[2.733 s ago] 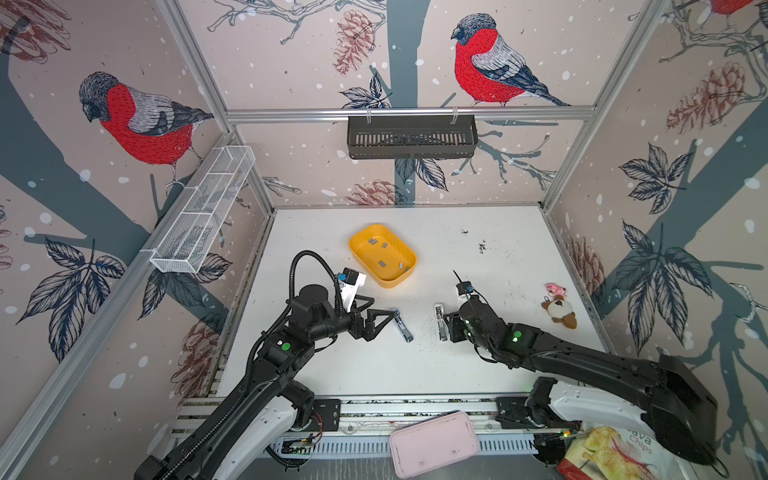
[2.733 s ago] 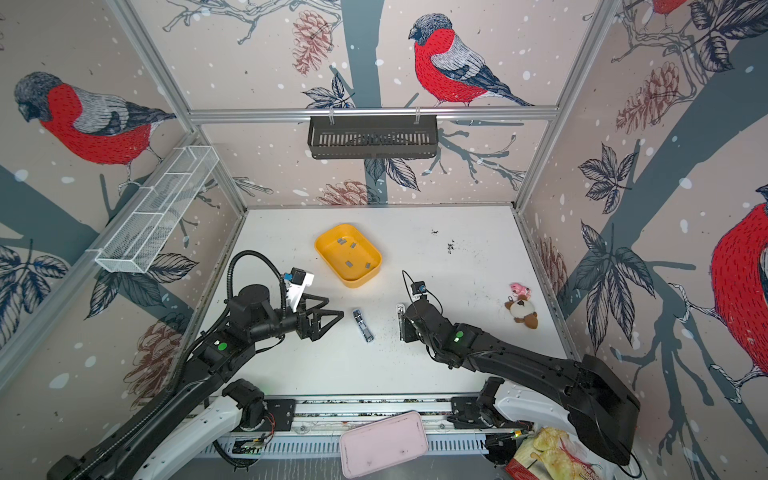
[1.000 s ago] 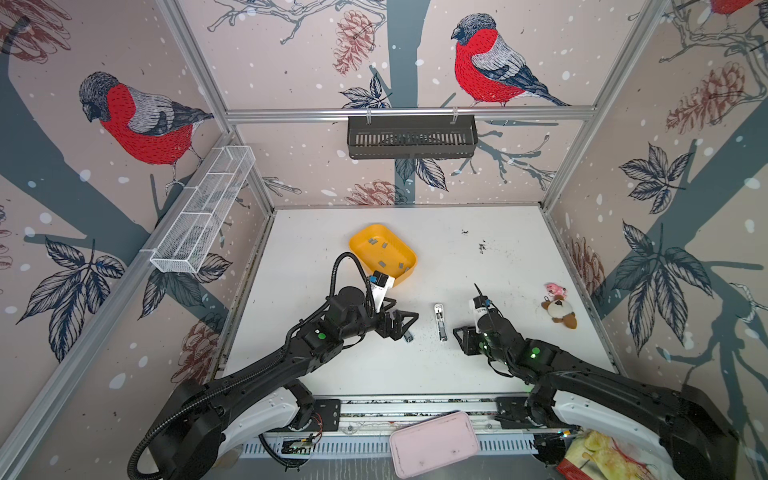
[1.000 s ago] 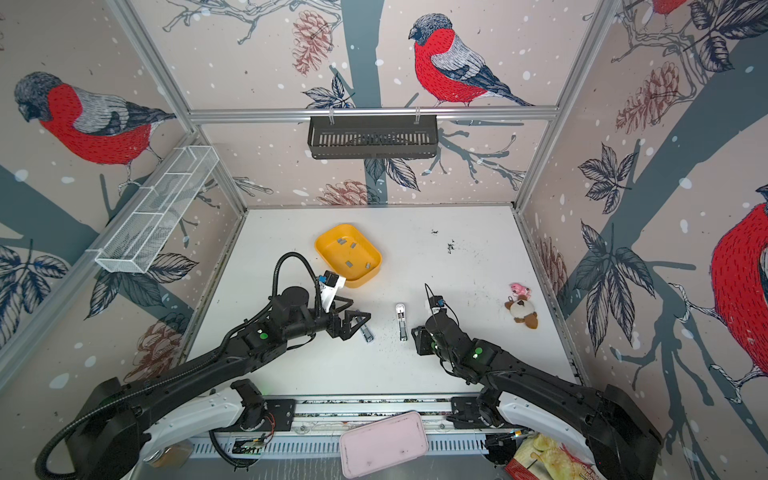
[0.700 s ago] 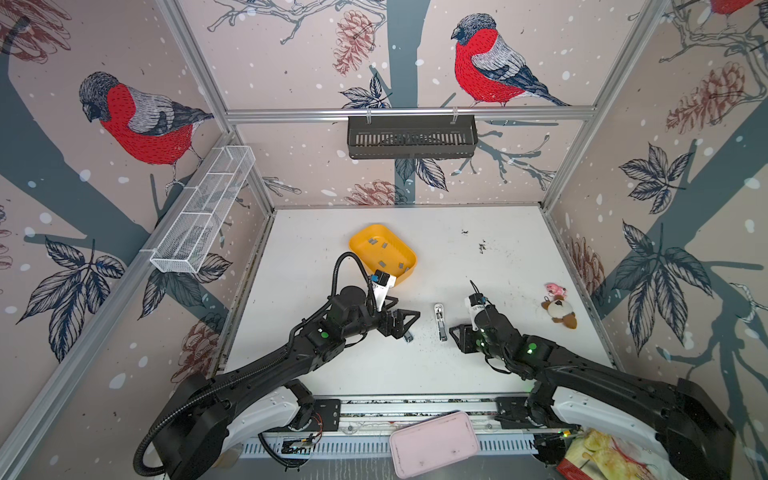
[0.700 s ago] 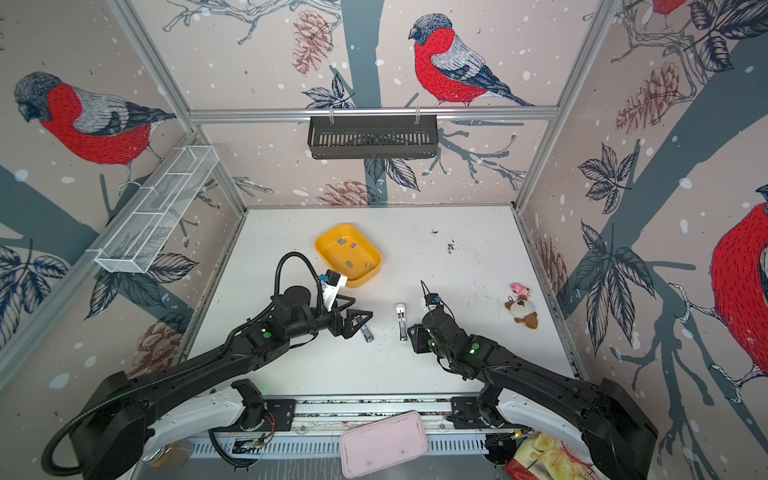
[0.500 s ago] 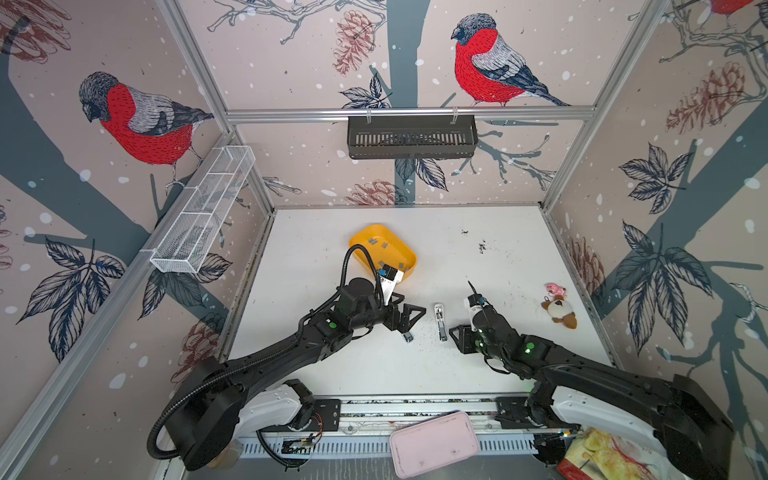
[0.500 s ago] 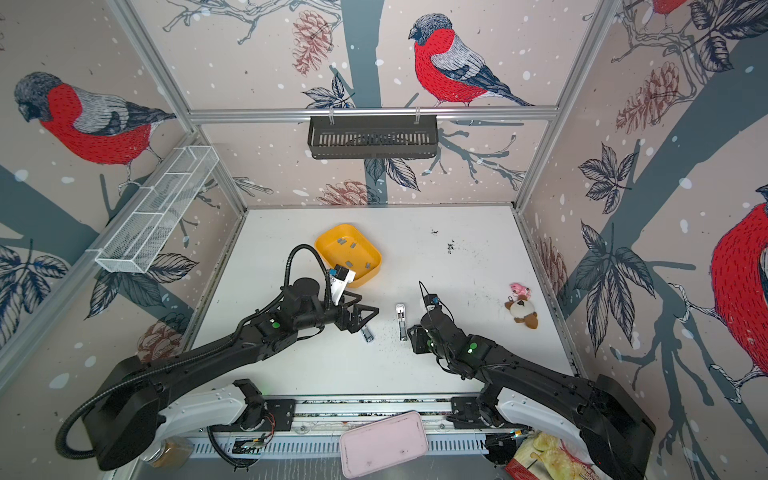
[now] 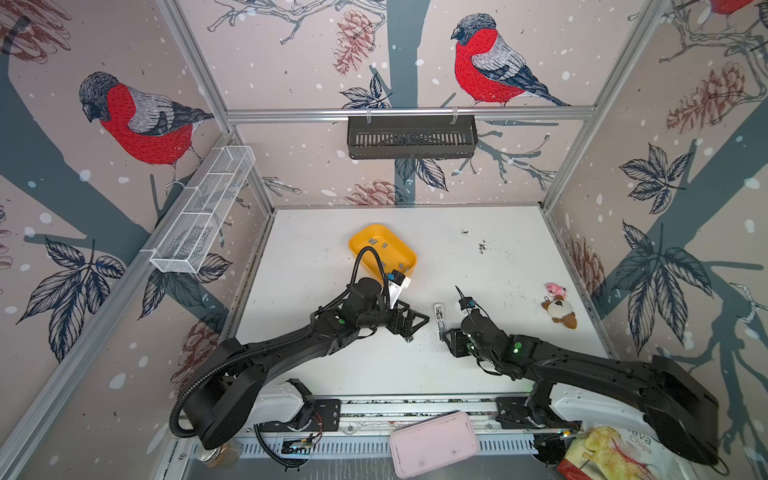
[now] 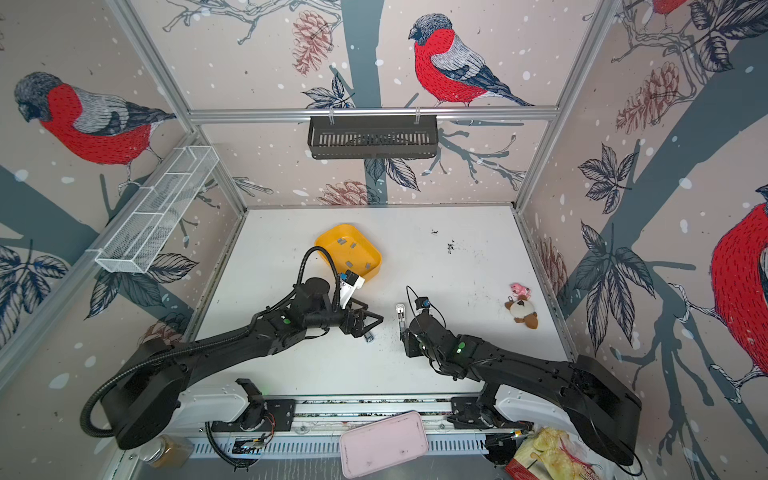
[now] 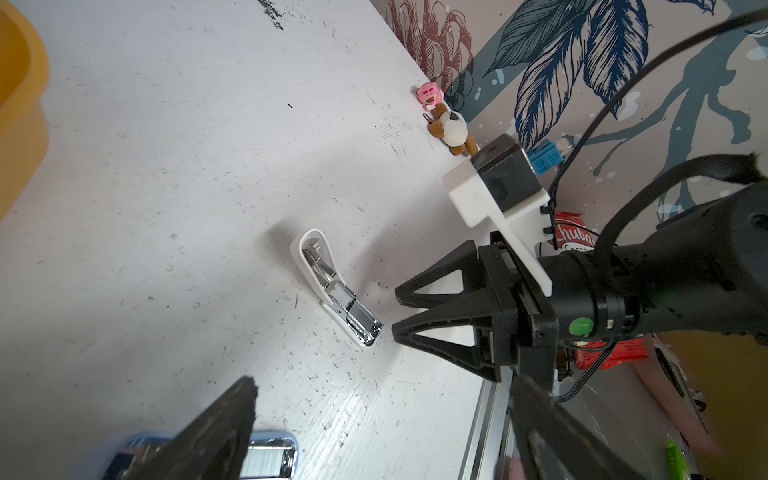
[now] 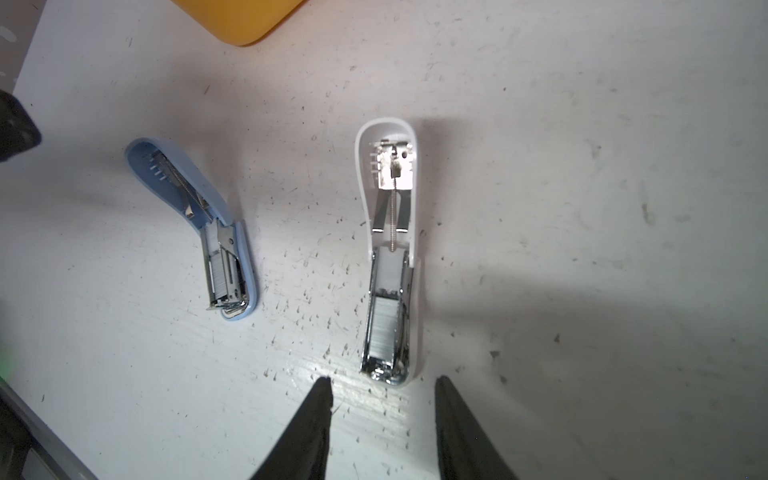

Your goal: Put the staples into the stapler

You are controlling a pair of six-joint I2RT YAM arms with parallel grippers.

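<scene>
Two mini staplers lie opened flat on the white table. The white stapler (image 12: 388, 270) (image 9: 438, 316) has a strip of staples (image 12: 384, 328) in its channel. Its chrome end lies just ahead of my right gripper (image 12: 383, 386) (image 9: 445, 334), which is open and holds nothing. The blue stapler (image 12: 199, 220) also has staples (image 12: 224, 274) in its channel and is mostly hidden under my left gripper (image 9: 415, 323) in both top views. My left gripper (image 11: 386, 436) is wide open above it, its chrome end (image 11: 270, 457) beside one finger. More staples (image 9: 384, 245) lie in the yellow tray (image 9: 365, 237).
Two small plush toys (image 9: 559, 307) lie near the right wall. A pink case (image 9: 432, 442) and a chip bag (image 9: 602, 453) sit below the table's front rail. A black basket (image 9: 411, 137) hangs on the back wall, a white wire shelf (image 9: 203, 208) on the left wall.
My left gripper has moved right, over the blue stapler. My right gripper has come lower, by the white stapler's chrome end and opened a little. Both staplers lie where they were.
</scene>
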